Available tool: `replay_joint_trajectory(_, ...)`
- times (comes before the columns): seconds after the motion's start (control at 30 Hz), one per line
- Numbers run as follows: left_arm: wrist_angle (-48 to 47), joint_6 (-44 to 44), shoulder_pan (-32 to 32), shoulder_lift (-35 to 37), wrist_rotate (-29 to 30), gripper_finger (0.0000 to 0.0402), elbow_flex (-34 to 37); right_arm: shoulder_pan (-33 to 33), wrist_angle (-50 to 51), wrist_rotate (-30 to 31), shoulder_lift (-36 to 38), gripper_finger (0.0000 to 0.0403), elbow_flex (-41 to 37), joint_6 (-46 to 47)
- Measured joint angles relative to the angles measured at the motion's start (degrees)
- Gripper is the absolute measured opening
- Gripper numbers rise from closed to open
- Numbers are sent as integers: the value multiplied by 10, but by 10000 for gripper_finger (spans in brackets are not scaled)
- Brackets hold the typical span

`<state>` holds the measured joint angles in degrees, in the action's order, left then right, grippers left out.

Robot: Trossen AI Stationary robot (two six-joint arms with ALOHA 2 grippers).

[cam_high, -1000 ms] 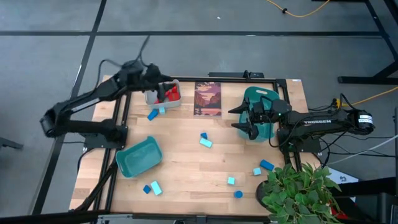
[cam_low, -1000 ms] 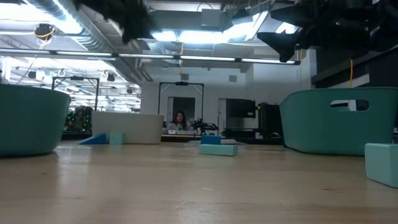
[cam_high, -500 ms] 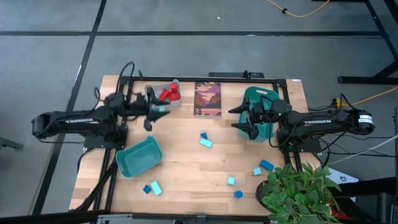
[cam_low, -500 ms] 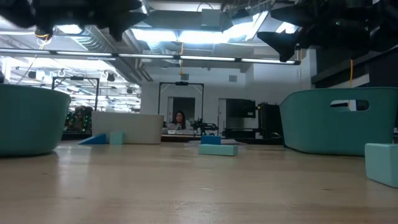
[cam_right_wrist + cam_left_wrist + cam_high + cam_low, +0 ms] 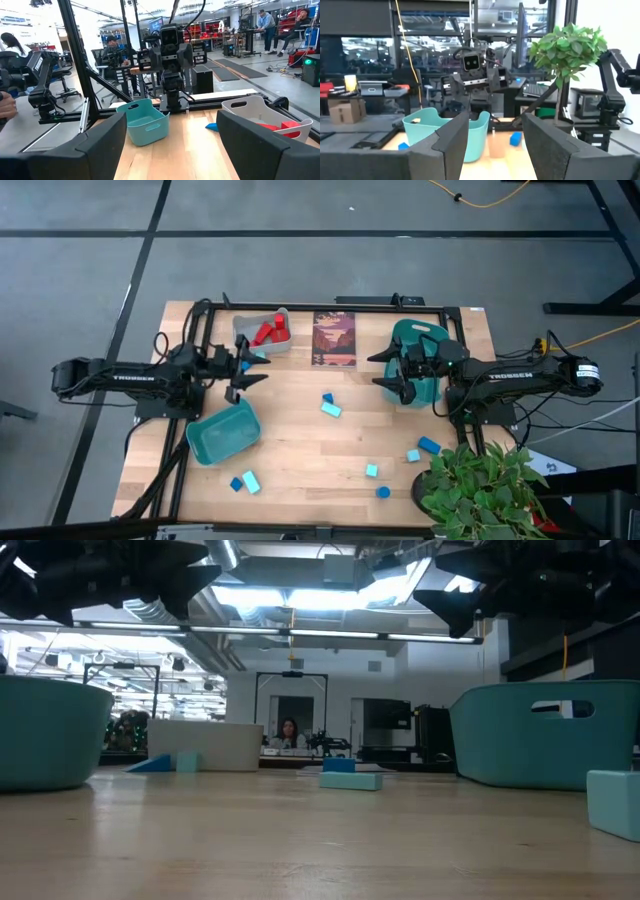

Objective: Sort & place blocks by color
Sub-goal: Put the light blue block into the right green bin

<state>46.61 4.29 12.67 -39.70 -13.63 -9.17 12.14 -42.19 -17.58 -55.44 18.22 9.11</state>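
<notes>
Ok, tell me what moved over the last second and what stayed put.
The left gripper swung away from the grey bin with the red blocks, back across the table toward the teal bin; it is open and holds nothing. The right gripper stayed beside the other teal bin, open. The loose blocks did not shift.

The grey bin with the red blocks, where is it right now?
In the high view the grey bin sits at the table's far edge on the left, beside the dark picture card and just beyond the left gripper.
</notes>
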Motion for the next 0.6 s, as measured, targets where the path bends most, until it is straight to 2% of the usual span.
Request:
replay_joint_trajectory(0.4, 2, -4, 0, 0, 7, 180, 0, 0, 12, 3, 0, 311, 0, -2)
replay_joint_trajectory(0.5, 2, -4, 0, 0, 13, 180, 0, -4, 52, 45, 0, 311, 2, 35)
replay_joint_trajectory(0.6, 2, -4, 0, 0, 22, 180, 0, -33, 145, 72, -15, 311, 35, 54)
